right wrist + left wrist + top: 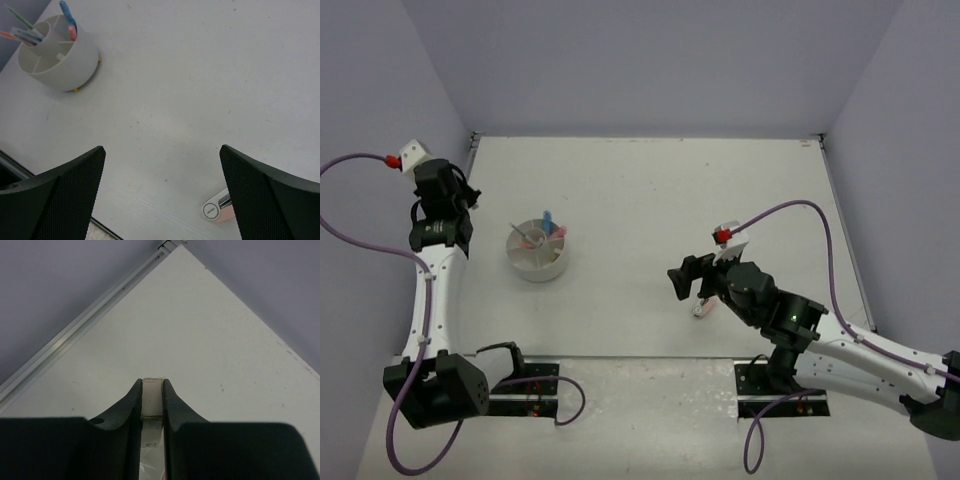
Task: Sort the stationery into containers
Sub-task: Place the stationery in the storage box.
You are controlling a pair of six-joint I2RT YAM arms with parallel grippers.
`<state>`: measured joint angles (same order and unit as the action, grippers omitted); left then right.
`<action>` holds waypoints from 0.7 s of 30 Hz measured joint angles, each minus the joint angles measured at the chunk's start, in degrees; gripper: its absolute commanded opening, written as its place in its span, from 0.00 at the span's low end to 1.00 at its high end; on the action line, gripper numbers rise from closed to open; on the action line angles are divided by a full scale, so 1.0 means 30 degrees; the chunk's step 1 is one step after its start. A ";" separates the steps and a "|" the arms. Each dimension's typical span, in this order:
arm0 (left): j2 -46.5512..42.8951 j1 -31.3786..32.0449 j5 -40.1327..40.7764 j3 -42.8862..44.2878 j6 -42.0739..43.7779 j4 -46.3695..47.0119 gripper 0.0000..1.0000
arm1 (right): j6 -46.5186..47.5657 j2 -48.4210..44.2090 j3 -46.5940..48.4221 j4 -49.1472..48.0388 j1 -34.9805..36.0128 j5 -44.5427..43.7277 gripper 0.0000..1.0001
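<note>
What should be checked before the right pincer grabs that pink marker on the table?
1. Right pincer open: ok.
2. Marker lined up inside its grasp: not ok; it lies off to one side, partly hidden.
3. Holder upright, with a compartment free: ok.
4. Left pincer apart from the holder: ok.
5. Left pincer empty: not ok; it is shut on a pale block.

pale lavender walls (650, 60) on three sides, white table (660, 200), metal edge strip (80, 325)
</note>
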<state>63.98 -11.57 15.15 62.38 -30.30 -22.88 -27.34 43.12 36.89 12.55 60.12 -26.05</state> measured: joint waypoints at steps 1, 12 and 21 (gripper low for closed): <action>0.0104 -0.0198 -0.0063 -0.0581 0.0062 0.0561 0.00 | 0.0004 -0.0001 -0.0214 0.0074 -0.0040 0.0011 0.99; 0.0025 -0.0228 -0.4184 -0.5503 0.3530 0.7216 0.00 | 0.0011 0.0315 -0.0425 0.0434 -0.0063 0.0018 0.99; 0.0508 -0.0228 -0.8150 -0.8680 0.4783 1.0667 0.00 | 0.0018 -0.0910 -0.0425 0.0549 -0.0065 0.0097 0.99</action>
<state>65.50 -12.25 -9.31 36.34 -15.96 9.12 -27.29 40.39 35.62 14.19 59.92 -25.76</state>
